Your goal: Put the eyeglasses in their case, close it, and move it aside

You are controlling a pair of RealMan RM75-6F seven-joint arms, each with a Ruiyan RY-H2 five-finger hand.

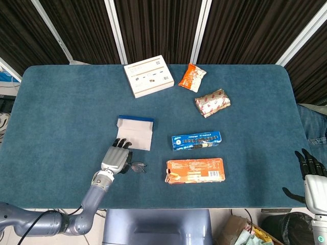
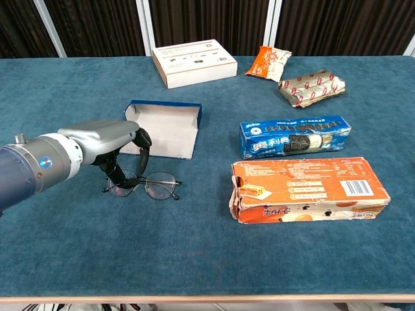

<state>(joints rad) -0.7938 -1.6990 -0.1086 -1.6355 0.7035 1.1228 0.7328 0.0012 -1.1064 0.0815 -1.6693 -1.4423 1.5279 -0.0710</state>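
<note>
Left hand (image 2: 120,152) curls over the eyeglasses (image 2: 152,185) at lower left, whether grasping I cannot tell; open case (image 2: 162,129) lies just above them.

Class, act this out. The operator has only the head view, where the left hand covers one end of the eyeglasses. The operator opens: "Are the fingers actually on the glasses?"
Observer: From the chest view, the left hand has its fingers curled down around one lens of the glasses. I cannot tell whether it is gripping them.
Operator: Is the case ready to receive them?
Observer: Yes. The case lies open with low blue walls and nothing inside.
Operator: Anything odd about the orange box?
Observer: The end of the orange box nearest the glasses is torn, with a flap hanging loose.
</note>
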